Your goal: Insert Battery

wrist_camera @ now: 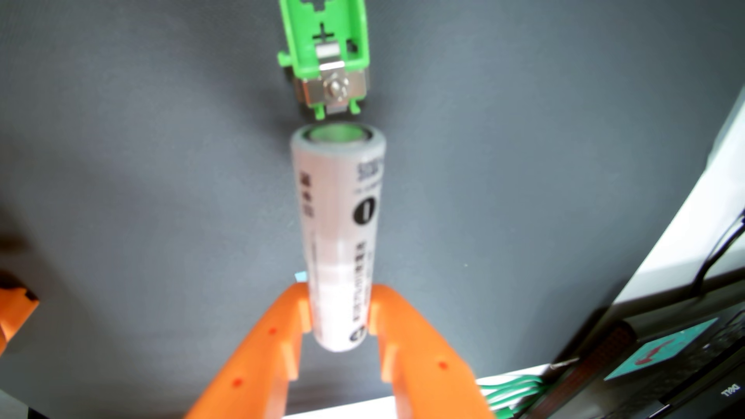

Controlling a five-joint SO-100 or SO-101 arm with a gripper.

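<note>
Battery (338, 225) pinched in orange tool (339, 310), near green holder (327, 48).

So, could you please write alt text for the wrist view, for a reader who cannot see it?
An orange gripper holds a white cylindrical battery by its near end, pointing it toward a green battery holder with a metal contact, across a dark grey mat. The battery's tip appears just short of the holder.
</note>
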